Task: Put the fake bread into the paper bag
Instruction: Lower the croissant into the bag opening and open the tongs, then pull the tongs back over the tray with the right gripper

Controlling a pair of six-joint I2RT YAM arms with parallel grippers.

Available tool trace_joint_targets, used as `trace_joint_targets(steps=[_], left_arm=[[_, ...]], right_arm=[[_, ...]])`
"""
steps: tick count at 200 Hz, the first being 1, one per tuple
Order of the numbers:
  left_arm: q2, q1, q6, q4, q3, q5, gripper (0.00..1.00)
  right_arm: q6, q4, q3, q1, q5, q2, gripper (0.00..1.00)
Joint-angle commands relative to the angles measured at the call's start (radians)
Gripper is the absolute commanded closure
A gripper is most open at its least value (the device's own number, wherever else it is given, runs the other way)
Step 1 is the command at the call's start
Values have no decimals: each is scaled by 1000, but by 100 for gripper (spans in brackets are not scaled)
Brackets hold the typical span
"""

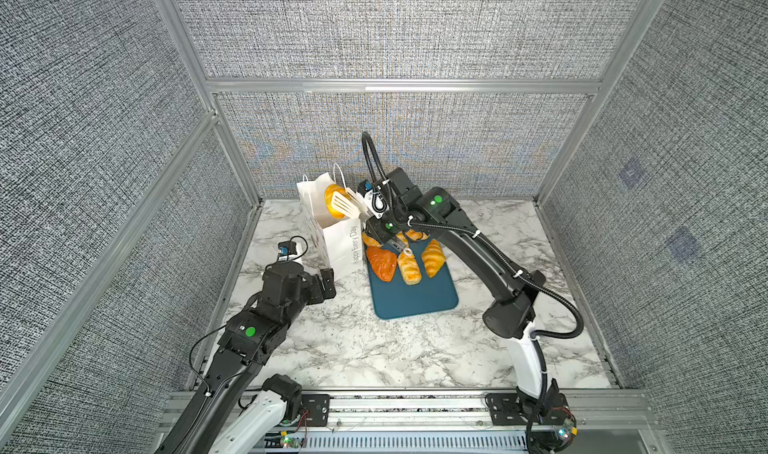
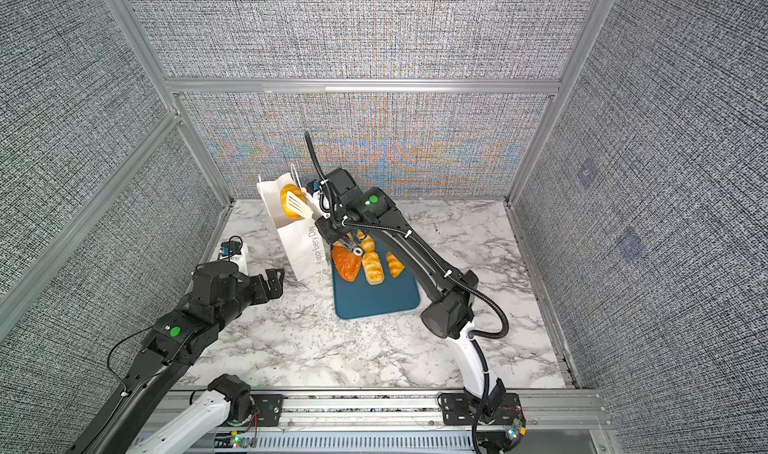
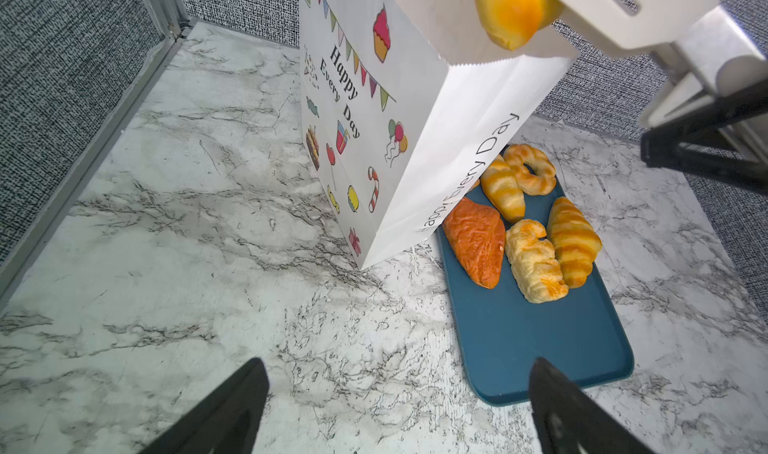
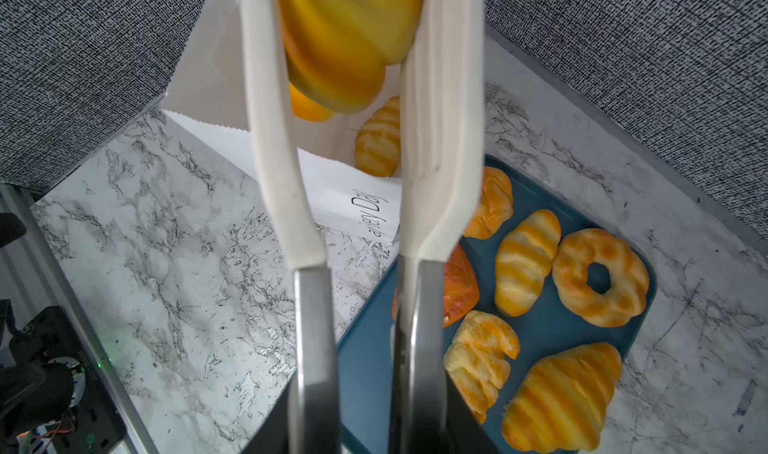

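Right pincer (image 4: 368, 431) is squeezing tongs (image 4: 278, 160) midway across glossy, probably slippery fake bread (image 4: 340, 44) over paper bag (image 1: 336, 239); left pincer (image 3: 399, 414) is gaping, empty.

**crumbwatch:** Ignoring the main stuff, what else is in this booth? I've got white slotted tongs (image 1: 343, 203) up off the table (image 1: 353, 348), tilted, just past the far left corner of a tray (image 1: 415, 300).

**benchlurker:** Yep, the tray's flat, dark teal with rounded corners, and it lies on the tabletop, which is white marble-look with grey veins. In the right wrist view the tongs' two arms stand a bit apart, white plastic turning into bare metal.

**crumbwatch:** And the walls (image 1: 395, 27)?

**benchlurker:** Grey woven fabric panels on three sides, held in an aluminium frame (image 1: 403, 85). A metal rail (image 1: 415, 406) runs along the table's near edge.
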Motion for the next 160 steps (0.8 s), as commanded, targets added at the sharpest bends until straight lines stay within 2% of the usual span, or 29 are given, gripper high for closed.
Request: trace_joint_targets(steps=[1,24,95,160], left_arm=[[9,0,-6,13,-1,12,1],[12,0,-8,16,-6,22,1],[31,0,7,6,21,26,1],[37,-1,13,56,23,57,1]], right_arm=[[17,43,19,1,-10,8,63],[16,31,22,4,-4,17,61],[0,-3,28,9,34,7,38],[-40,-45,-2,33,68,-50,35]])
